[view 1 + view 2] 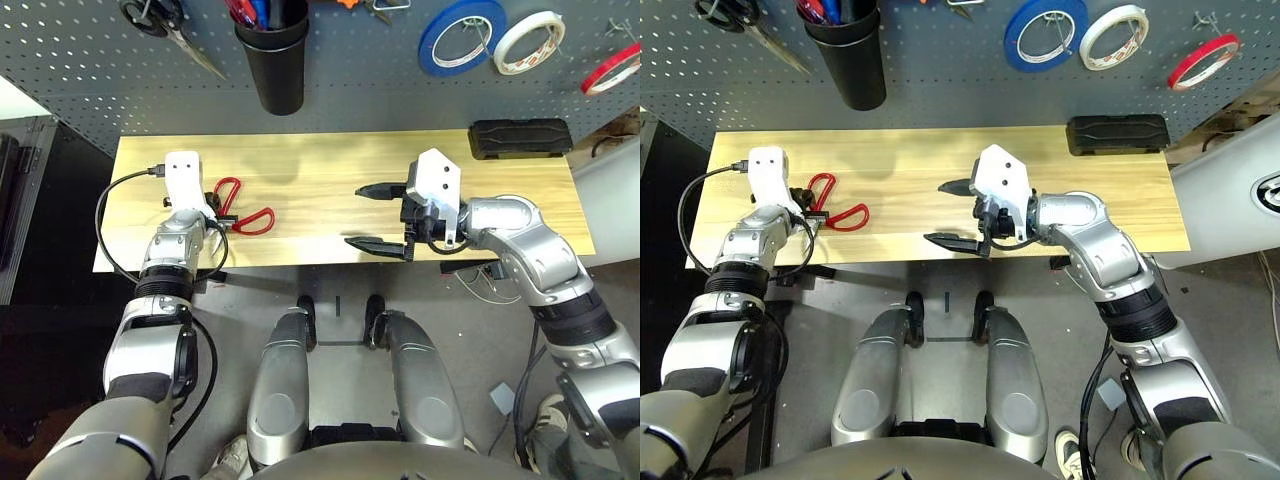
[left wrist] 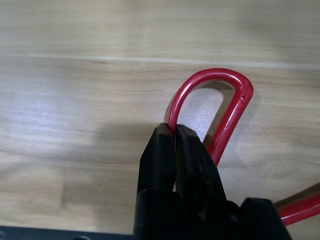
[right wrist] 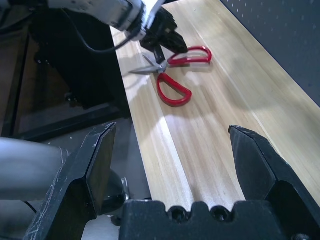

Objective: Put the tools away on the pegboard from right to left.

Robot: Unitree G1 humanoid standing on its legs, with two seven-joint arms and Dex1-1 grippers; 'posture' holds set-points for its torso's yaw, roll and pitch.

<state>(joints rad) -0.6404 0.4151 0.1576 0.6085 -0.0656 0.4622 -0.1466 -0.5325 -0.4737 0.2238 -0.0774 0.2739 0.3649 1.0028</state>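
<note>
Nearest to us, our left gripper (image 2: 175, 137) is low over the pale wooden tabletop (image 1: 320, 170), its two black fingers pinched together on one red loop handle of the red-handled scissors (image 1: 243, 208). The wrist view shows the loop's thin rim caught right between the fingertips. The scissors lie flat near the table's left end, both loops spread, blades tucked under our hand.

Over to the right, our right gripper (image 1: 379, 215) hangs above the table's front middle, pointing left, its fingers (image 3: 95, 165) spread wide with nothing between them.

Further back, a flat black rectangular case (image 1: 521, 137) sits at the table's far right corner.

Beyond that stands the dark grey perforated pegboard (image 1: 90, 60). On it, from right to left, we see the thin red tape ring (image 1: 612, 69), a white tape roll (image 1: 528, 42), a blue tape roll (image 1: 461, 35), a black cup (image 1: 271, 60) holding red and blue handles, and black-handled scissors (image 1: 165, 22) hanging at far left.
</note>
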